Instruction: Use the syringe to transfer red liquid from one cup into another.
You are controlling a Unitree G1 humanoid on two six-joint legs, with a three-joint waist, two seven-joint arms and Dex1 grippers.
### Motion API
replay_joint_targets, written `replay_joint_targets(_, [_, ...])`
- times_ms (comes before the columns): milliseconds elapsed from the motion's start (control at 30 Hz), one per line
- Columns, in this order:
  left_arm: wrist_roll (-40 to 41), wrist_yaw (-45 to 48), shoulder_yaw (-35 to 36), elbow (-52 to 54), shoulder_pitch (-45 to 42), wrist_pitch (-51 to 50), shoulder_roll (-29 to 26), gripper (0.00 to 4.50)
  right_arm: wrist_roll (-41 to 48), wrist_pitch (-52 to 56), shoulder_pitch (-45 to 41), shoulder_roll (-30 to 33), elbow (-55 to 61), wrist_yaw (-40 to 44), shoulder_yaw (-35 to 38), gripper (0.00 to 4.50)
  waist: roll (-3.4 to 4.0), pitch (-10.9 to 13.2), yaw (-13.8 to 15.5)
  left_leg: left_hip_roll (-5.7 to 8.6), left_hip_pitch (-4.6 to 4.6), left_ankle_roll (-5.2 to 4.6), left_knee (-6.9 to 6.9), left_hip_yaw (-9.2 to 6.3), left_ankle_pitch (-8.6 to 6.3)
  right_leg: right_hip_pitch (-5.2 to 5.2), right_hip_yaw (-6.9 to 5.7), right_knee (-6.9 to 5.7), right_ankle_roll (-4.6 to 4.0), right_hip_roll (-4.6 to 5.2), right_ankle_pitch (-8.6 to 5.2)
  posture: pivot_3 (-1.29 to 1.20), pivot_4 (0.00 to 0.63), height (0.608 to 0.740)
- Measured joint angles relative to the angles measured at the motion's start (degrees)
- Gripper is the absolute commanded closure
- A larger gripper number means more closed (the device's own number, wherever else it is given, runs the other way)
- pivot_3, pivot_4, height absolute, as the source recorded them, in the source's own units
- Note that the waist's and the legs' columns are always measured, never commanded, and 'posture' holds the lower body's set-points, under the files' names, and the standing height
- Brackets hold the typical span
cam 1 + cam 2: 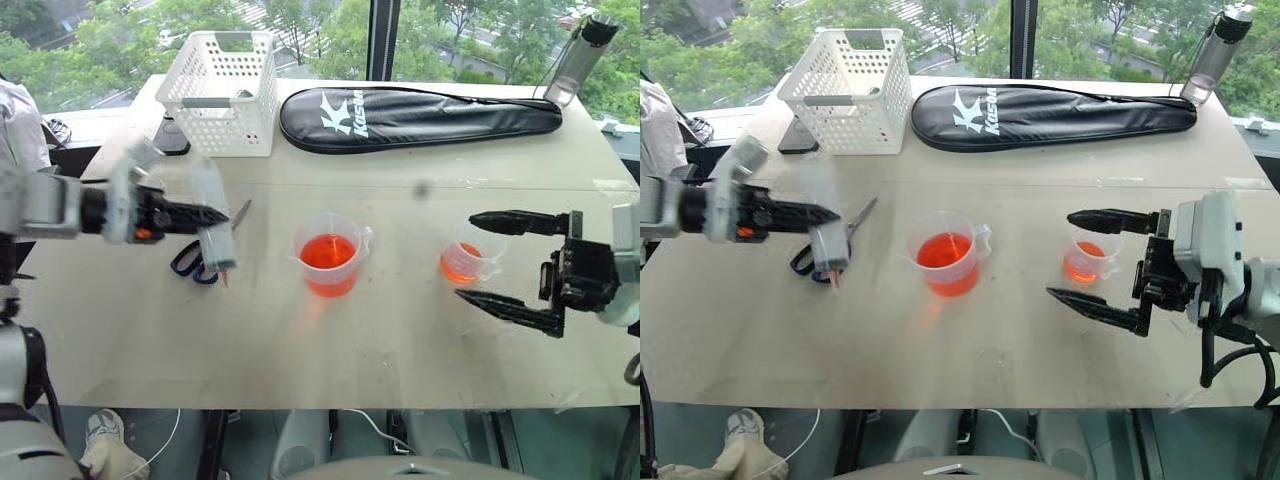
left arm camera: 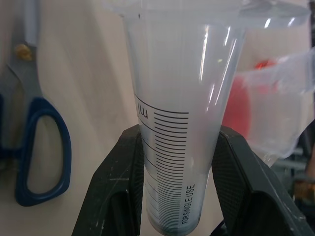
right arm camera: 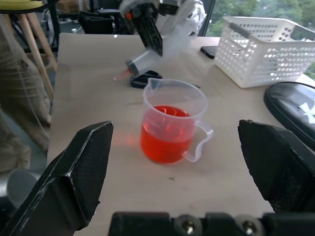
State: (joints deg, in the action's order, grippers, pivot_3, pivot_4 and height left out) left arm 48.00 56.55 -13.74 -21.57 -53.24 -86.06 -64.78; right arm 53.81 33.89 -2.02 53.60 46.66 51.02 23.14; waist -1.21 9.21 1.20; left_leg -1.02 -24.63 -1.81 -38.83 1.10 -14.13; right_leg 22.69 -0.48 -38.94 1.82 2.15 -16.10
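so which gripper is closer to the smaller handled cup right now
Right. The right gripper is above the smaller cup with open fingers; the left gripper holds the syringe beyond the larger beaker.

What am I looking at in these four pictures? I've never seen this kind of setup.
A two-armed robot at a table. Two pictures come from its head, looking down; the other two from cameras on its wrists. The left gripper is shut on a clear syringe, above blue scissors. The right gripper is open above the small cup without touching it. Between them stands the big cup of red liquid. At the back: a white basket, a black racket bag and a bottle.
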Motion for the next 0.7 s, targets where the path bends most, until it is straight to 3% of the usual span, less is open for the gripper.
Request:
replay_joint_targets(200, [-7.69, 6.71, -9.59, 0.59, -1.54, 4.31, 4.98, 3.13, -0.89, -0.50, 5.40, -0.02, 3.35, -0.41, 0.33, 0.09, -0.14, 0.01, -0.67, -0.05, -0.02, -0.03, -0.06, 0.02, -0.02, 0.01, 0.06, 0.00, 0.00, 0.00, 0.00, 0.00, 0.150, 0.724])
replay_joint_targets(367, [-11.66, 9.50, -12.17, 0.75, -1.28, 5.95, 5.73, 3.13, -1.57, -0.69, 8.97, -0.11, 4.57, -0.83, 1.77, 0.09, -0.15, 0.00, -0.71, -0.08, 0.00, -0.12, -0.07, 0.02, -0.07, 0.01, 0.06, -0.01, 0.00, -0.03, 0.00, 0.00, 0.150, 0.724])
replay_joint_targets(433, [-12.65, 9.97, -12.21, 1.56, -0.24, 6.30, 5.78, 2.13, -1.84, -0.82, 10.13, -0.33, 4.62, -1.20, 2.19, 0.00, -0.15, 0.00, -0.60, -0.08, 0.00, -0.16, -0.09, 0.02, -0.09, 0.00, 0.06, -0.01, 0.00, -0.02, 0.00, 0.00, 0.150, 0.724])
replay_joint_targets(633, [-13.24, 6.51, -6.88, 5.67, 4.26, 4.83, 7.82, 0.06, -2.25, -1.57, 12.98, -0.75, 4.53, -1.37, 2.87, 0.00, -0.16, -0.01, -0.41, -0.09, -0.01, -0.17, -0.14, -0.04, -0.10, -0.02, 0.02, -0.02, 0.00, 0.03, 0.00, 0.00, 0.150, 0.724])
replay_joint_targets(700, [-12.63, 3.64, -1.59, 7.66, 6.39, 3.08, 8.68, 0.06, -3.23, -1.79, 15.07, -1.37, 4.49, -1.40, 3.64, 0.00, -0.16, -0.02, -0.41, -0.10, -0.02, -0.15, -0.16, -0.07, -0.09, -0.03, 0.01, -0.03, 0.01, 0.04, 0.00, 0.00, 0.150, 0.724])
